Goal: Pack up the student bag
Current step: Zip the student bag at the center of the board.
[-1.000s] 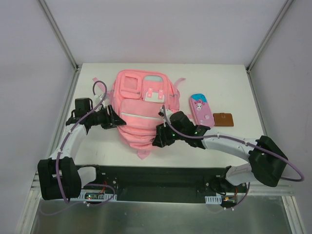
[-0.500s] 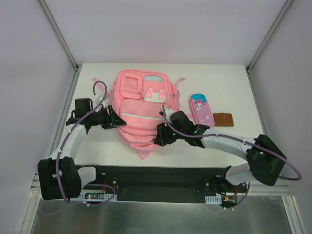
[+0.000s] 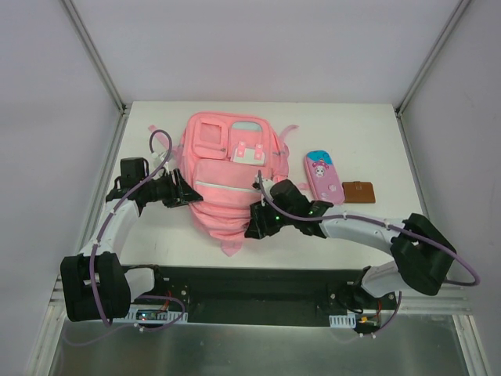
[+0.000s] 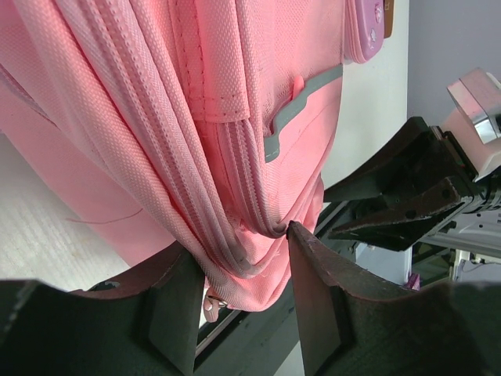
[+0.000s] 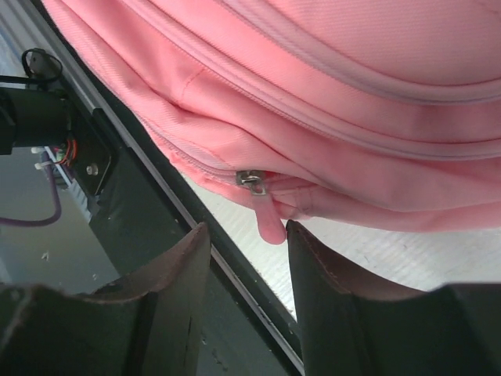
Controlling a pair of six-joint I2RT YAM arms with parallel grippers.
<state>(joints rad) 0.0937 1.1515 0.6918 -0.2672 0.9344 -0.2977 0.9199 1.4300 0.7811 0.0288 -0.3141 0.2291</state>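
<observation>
The student bag [image 3: 228, 168] is a large pink backpack lying flat in the middle of the table, front pockets up. My left gripper [image 3: 186, 196] is at its left side, part open around a bunch of pink fabric folds [image 4: 235, 235] near a zip line. My right gripper [image 3: 254, 224] is at the bag's near right edge. In the right wrist view it [image 5: 246, 227] is open, with the pink zip pull tab [image 5: 270, 223] hanging from a metal slider [image 5: 252, 180] between the fingertips, close to the right finger.
A small pink cartoon-printed pencil case [image 3: 323, 176] and a brown wallet [image 3: 358, 191] lie to the right of the bag. The black base rail [image 3: 250, 286] runs along the table's near edge. White walls enclose the table on three sides.
My right gripper has shifted slightly left and nearer along the bag's lower edge. My left gripper has held still on the fabric.
</observation>
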